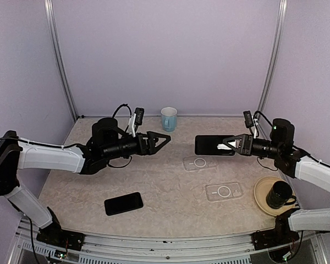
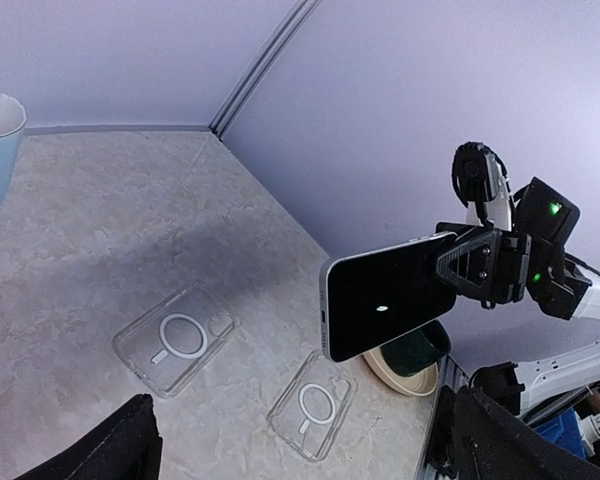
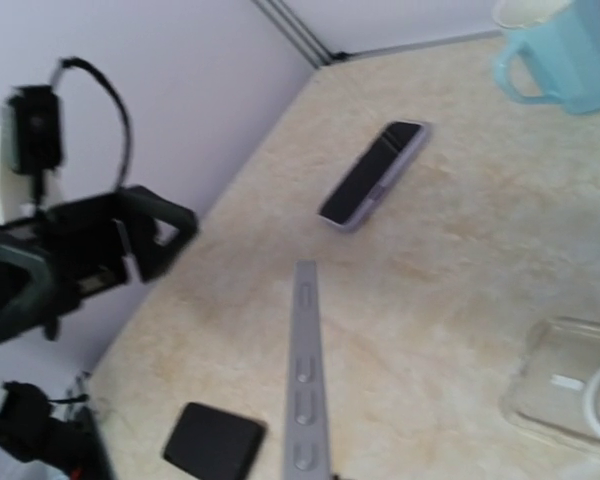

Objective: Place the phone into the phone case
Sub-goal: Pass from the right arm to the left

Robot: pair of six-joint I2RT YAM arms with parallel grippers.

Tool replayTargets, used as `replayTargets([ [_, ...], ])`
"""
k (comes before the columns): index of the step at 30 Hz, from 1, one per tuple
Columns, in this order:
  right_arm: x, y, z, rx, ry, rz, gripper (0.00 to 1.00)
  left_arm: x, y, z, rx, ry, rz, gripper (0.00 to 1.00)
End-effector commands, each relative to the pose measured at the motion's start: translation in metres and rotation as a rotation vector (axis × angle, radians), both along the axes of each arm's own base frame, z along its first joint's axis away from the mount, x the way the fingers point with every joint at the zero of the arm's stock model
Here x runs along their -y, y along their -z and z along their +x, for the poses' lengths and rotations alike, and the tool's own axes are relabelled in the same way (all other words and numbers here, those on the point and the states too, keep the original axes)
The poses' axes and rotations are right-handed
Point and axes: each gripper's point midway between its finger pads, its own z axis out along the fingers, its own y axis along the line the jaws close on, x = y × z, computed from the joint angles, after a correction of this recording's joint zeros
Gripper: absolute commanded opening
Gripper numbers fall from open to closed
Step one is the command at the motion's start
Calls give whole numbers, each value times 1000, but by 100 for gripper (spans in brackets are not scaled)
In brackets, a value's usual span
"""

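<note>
**Reference.** Clock directions are read in the overhead view from the middle of the table (image 1: 154,181), with 12 o'clock at the far wall.

**Current state**
1. My right gripper (image 1: 226,145) is clamped on one short end of the phone (image 1: 212,145). I hold it in the air at 2 o'clock, its free end pointing toward 9 o'clock.
2. My left gripper (image 1: 160,139) is spread to full width and empty. It hovers near 12 o'clock, aimed at the phone and well apart from it.
3. The far case (image 1: 199,163) lies flat at about 3 o'clock, just beside the spot under the phone. The near case (image 1: 224,191) lies between 3 and 4 o'clock.
4. A second phone (image 1: 124,203) lies flat at 8 o'clock, untouched.

**Handling notes (judgement)**
- Phone: a rigid slab with a smooth, probably slippery face. Held by one end, it may pivot between my pads. A hold across the long edges near mid-length would be steadier, and my pads should stay off the screen.
- Case: clear, thin, light and probably flexible. It is likely to skid on the table when the phone presses in. I would pin one rim with my free left gripper, seat one end of the phone first, then press the other end down.
- I cannot tell whether either case lies open side up.
</note>
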Motion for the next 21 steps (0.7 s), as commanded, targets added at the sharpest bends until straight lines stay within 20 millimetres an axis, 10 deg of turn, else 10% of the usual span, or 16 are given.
replayTargets([
  [1,-5,-35,-7,94,-74,103,0,5,-5,-6,8,53,-53,99],
  [21,-8,-53,-22,160,-149,167,0,19,-16,-19,-5,157,-110,99],
])
